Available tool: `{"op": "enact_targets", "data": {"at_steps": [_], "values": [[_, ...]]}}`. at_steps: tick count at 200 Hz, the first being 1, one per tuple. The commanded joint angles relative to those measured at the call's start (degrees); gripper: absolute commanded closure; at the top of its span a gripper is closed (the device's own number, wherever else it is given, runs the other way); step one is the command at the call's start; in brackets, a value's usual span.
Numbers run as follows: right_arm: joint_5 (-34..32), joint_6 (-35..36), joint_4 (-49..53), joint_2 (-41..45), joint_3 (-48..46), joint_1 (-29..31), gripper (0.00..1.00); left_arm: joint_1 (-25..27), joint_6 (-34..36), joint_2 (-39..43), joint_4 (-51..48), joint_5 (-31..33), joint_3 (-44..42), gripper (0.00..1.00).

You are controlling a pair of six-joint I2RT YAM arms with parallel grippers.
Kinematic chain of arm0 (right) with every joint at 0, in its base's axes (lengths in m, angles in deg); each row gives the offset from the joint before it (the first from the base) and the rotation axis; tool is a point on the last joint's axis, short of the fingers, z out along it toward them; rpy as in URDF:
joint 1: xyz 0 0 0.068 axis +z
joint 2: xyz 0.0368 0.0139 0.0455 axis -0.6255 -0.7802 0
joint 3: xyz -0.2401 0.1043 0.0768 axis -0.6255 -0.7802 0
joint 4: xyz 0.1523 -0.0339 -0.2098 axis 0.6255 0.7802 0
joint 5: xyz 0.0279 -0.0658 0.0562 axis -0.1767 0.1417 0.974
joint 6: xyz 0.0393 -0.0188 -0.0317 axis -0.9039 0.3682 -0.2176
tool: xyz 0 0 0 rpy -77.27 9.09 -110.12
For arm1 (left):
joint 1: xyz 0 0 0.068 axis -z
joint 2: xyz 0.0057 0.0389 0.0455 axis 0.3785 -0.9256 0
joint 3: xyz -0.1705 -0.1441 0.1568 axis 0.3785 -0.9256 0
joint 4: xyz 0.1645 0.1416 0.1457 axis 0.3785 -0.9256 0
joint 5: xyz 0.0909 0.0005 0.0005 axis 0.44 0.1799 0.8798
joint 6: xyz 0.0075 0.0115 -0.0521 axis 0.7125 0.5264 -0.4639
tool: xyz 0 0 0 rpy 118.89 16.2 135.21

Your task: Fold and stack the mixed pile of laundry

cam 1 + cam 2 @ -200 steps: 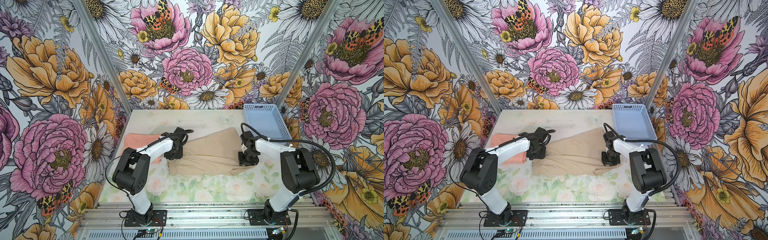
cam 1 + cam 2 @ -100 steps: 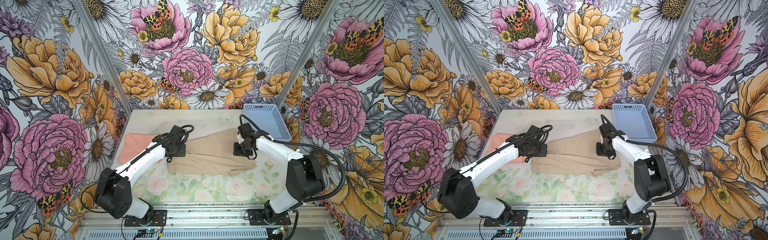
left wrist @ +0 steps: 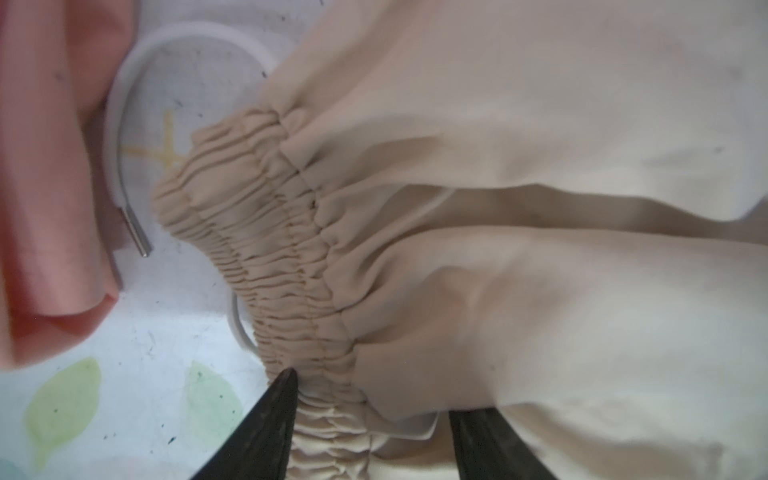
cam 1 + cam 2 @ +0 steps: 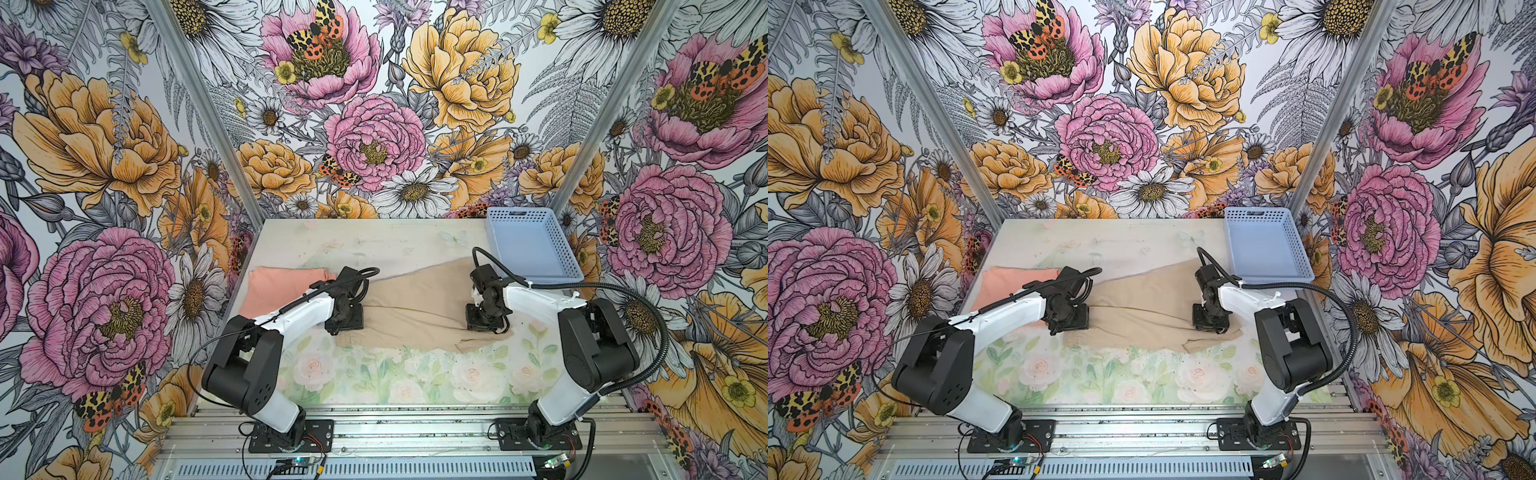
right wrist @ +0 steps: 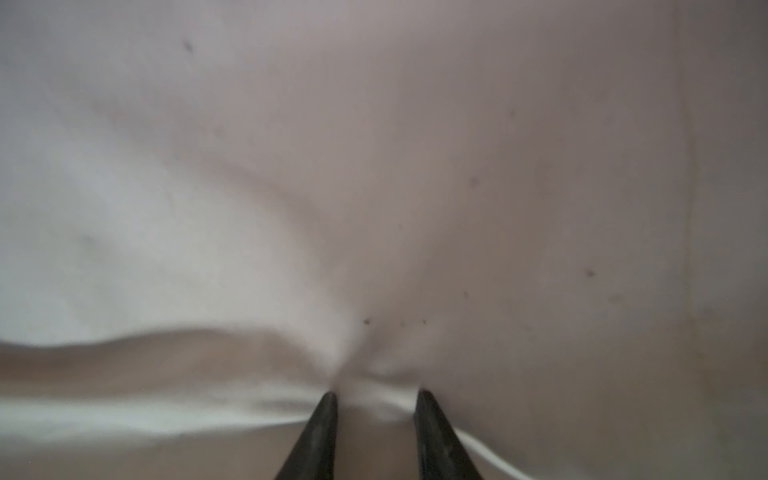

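The beige-tan garment (image 4: 415,307) (image 4: 1142,307) lies spread across the middle of the table, with a crease along its length. My left gripper (image 4: 347,322) (image 4: 1069,320) points down at its left end. In the left wrist view this gripper (image 3: 372,399) is open, its fingers astride the gathered waistband (image 3: 257,232), beside the white drawstring (image 3: 114,124). My right gripper (image 4: 484,322) (image 4: 1209,322) is at the garment's right part. In the right wrist view it (image 5: 376,395) is shut on a puckered pinch of the beige cloth (image 5: 374,166). The salmon-peach T-shirt (image 4: 278,286) (image 4: 1013,282) (image 3: 41,208) lies folded at the left.
A light blue perforated basket (image 4: 519,214) (image 4: 1258,214) stands at the back right corner, just behind my right arm. The floral table top (image 4: 374,245) shows bare at the back and along the front edge. Patterned walls close in on three sides.
Both grippers have come forward, toward the front edge, from where they reached half a second ago. The beige garment and the T-shirt lie much as before.
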Motion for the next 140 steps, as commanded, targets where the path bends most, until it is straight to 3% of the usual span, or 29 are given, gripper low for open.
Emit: {"op": "enact_targets", "data": {"at_steps": [1,24,43,65,73,98,140], "values": [[-0.89,-3.38,1.11,1.5,-3.43,0.91,0.66,-0.71,3.86,-1.22,2.69,-1.85,2.23,0.41],[-0.72,-4.83,1.19,2.61,-4.82,1.58,0.67,-1.26,3.91,2.1,2.46,-2.45,1.79,0.38],[-0.59,-5.59,1.3,4.19,-5.25,1.93,0.67,-2.77,2.22,8.68,2.43,-2.64,-0.63,0.29],[-0.5,-5.6,1.8,4.95,-4.75,2.11,0.67,-6.82,1.15,15.41,2.67,-3.95,-4.15,0.05],[-0.27,-5.52,1.89,5.06,-4.39,2.19,0.67,-8.71,1.29,16.51,2.95,-5.1,-5.3,0.01],[-0.48,-5.27,2.2,5.07,-3.18,2.49,0.67,-12.94,2.39,13.91,3.06,-9.47,-6.51,0.1],[-0.96,-4.68,2.24,5.36,-2.65,2.51,0.67,-12.5,5.34,7.56,5.33,-10.93,-4.81,0.19]]}}
